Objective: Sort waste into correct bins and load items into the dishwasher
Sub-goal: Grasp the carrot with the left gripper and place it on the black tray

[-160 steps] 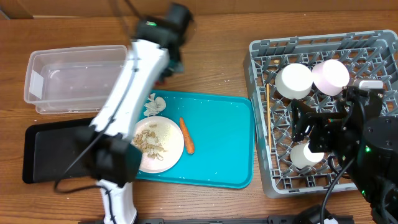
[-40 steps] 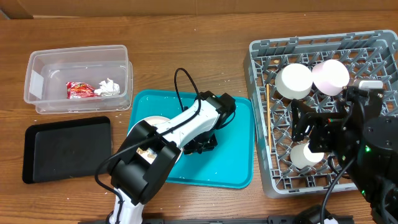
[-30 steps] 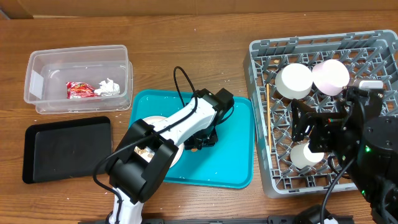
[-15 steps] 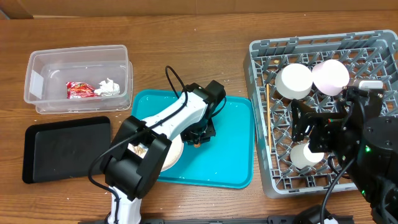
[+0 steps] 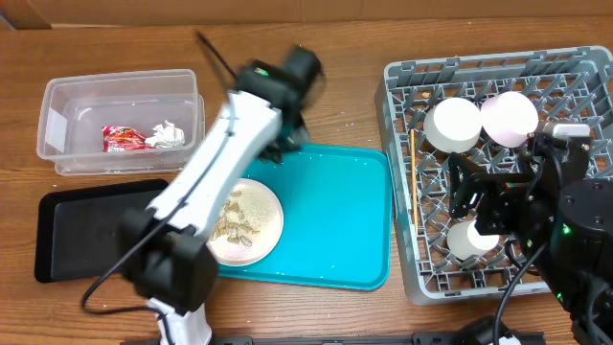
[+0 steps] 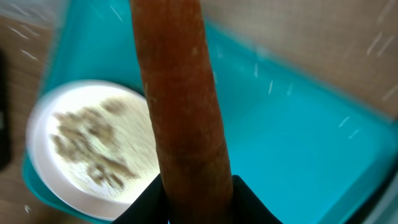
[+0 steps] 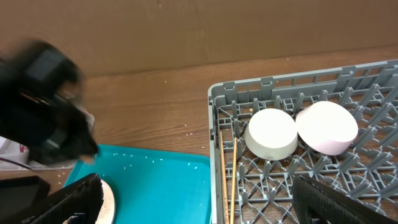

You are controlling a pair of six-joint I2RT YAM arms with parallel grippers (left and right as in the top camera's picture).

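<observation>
My left gripper [image 6: 196,202] is shut on the orange carrot piece [image 6: 180,112], which stands up through the middle of the left wrist view. In the overhead view the left gripper [image 5: 279,144] is blurred above the far left edge of the teal tray [image 5: 345,225]. The white plate [image 5: 245,222] with beige rice scraps [image 5: 233,218] lies on that tray. The red wrapper [image 5: 123,140] and white tissue [image 5: 166,134] lie in the clear box [image 5: 182,91]. My right gripper [image 7: 199,202] is open and empty over the grey dish rack [image 5: 400,182], which holds two white bowls [image 5: 452,125] and the chopsticks [image 7: 227,171].
The black tray [image 5: 101,230] lies empty at the front left, beside the teal tray. The clear box sits behind it. The rack fills the right side of the table. Bare wood [image 5: 335,86] lies between the clear box and the rack.
The left gripper has lifted the carrot off the teal tray and swung up and back toward the tray's far left edge. The wrapper and tissue now lie in the clear box. The right arm has not moved.
</observation>
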